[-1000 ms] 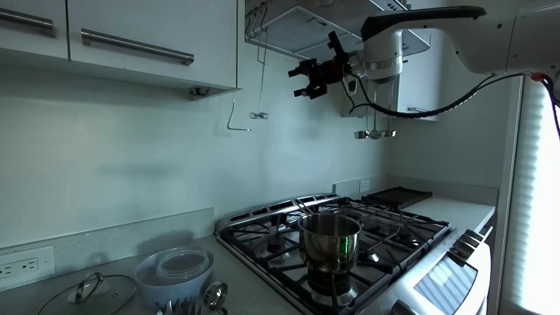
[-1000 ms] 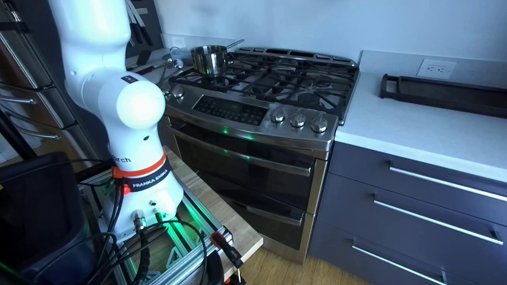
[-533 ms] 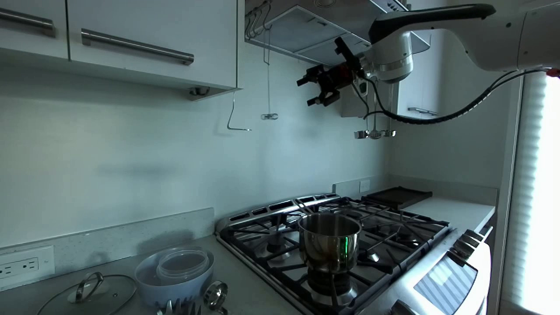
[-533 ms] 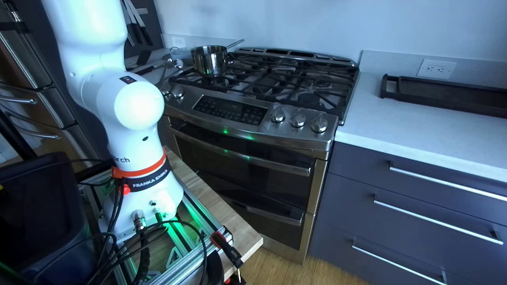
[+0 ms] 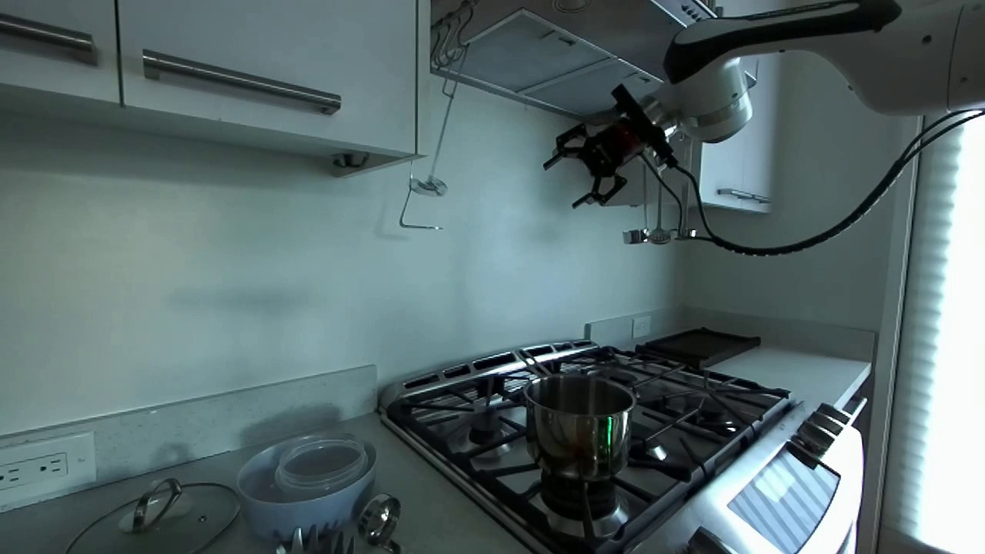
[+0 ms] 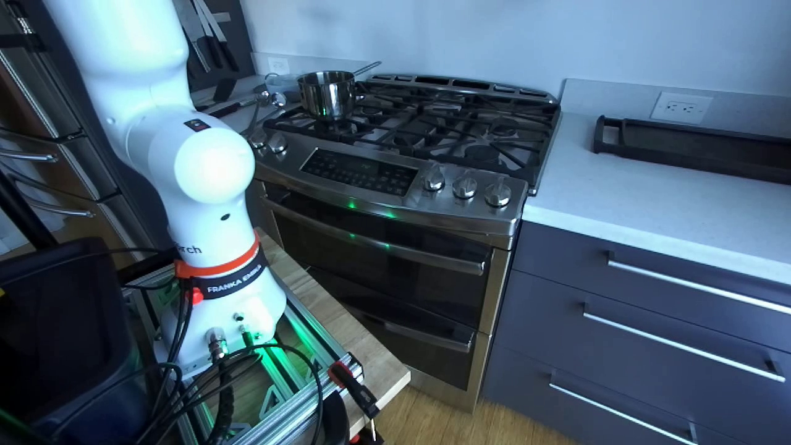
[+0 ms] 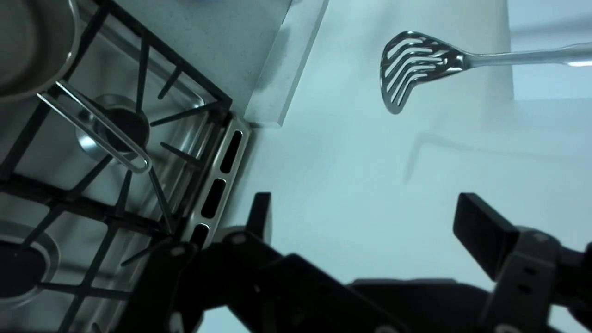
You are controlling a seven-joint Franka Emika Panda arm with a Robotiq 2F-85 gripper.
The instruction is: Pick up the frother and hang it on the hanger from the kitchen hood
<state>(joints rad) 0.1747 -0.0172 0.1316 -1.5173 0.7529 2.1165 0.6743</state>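
Note:
The frother, a thin pale wand with a small flat end, hangs below the kitchen hood in an exterior view. Its top meets the cluster of wire hooks at the hood's near corner, apparently on one of them; the exact contact is too small to tell. The wand leans, lower end towards the left. To the right of it, with a gap between, my gripper stands open and tilts downward. In the wrist view nothing lies between its fingertips, only white wall behind. I cannot make out the frother there.
A slotted metal utensil shows in the wrist view. A bent thin rod hangs beside the white cabinet. More utensils hang behind my gripper. Below stand the steel pot and stove; a dark griddle lies on the counter.
My gripper has drawn back to the right and slightly down, away from the hooks, tilting further downward. The frother swings: its lower end went right, then back left and up. The jaws stayed open.

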